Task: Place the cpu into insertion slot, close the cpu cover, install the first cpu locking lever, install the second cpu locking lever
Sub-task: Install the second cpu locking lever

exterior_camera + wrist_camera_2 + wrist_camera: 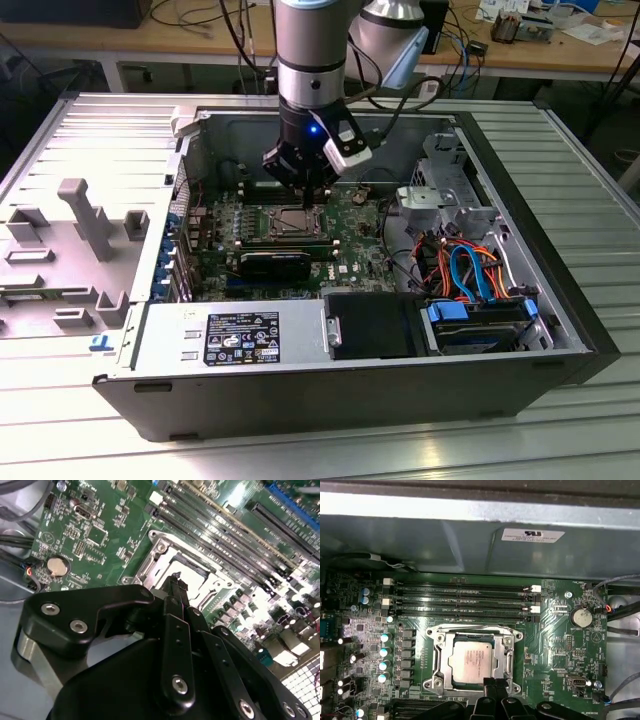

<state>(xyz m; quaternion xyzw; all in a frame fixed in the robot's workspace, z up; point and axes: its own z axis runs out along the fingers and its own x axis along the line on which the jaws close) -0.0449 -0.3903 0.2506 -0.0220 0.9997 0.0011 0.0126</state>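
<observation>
Exterior view first: the open dark grey metal computer case (560,300) lies on its side on a ribbed aluminium table (590,170), and the silver and black robot arm (312,60) reaches straight down into it over the green circuit board (215,235). At the arm's end the black two-fingered gripper (316,193) hangs directly above the square socket area at the board's middle. In the first wrist view the insertion slot (431,682), a square socket with a silvery metal rim, sits just beside the four long black memory slots (465,600), its sides running parallel to them. The cpu cover (508,652), a thin silvery frame plate with a square window, lies flat over the socket, and the cpu (471,660), a small flat square chip with a dull silver-grey top, shows through that window, seated in the slot. The fingertips (490,686) come in at the socket's edge farthest from the memory slots, so the chip lies just ahead of them toward those slots. In the second wrist view the two fingers are pressed together with no gap and nothing pinched, their tip over the near edge of the cover frame; I cannot tell whether they touch it. The locking levers are hard to make out against the frame, and the socket's near edge is hidden behind the fingers.
</observation>
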